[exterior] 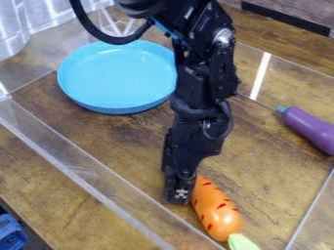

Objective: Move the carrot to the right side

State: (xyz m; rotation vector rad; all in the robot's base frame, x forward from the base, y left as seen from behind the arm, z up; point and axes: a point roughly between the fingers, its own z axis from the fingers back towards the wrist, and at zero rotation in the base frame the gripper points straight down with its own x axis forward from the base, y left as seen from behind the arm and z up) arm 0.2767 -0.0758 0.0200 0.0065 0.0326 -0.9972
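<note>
The carrot (216, 210) lies on the wooden table (111, 146) near the bottom right of the view, its leafy top pointing toward the bottom edge. The gripper (181, 195) is low at the table, its fingertips just beside the carrot's upper end; whether they are parted or closed, I cannot tell, nor whether they touch the carrot. The purple eggplant (308, 129) lies farther up at the right, well apart from the carrot. The blue plate (115, 74) sits at the upper left, partly hidden behind the black arm (202, 73). A blue object (11, 232) at the lower left is cut off by the frame and hard to identify.
</note>
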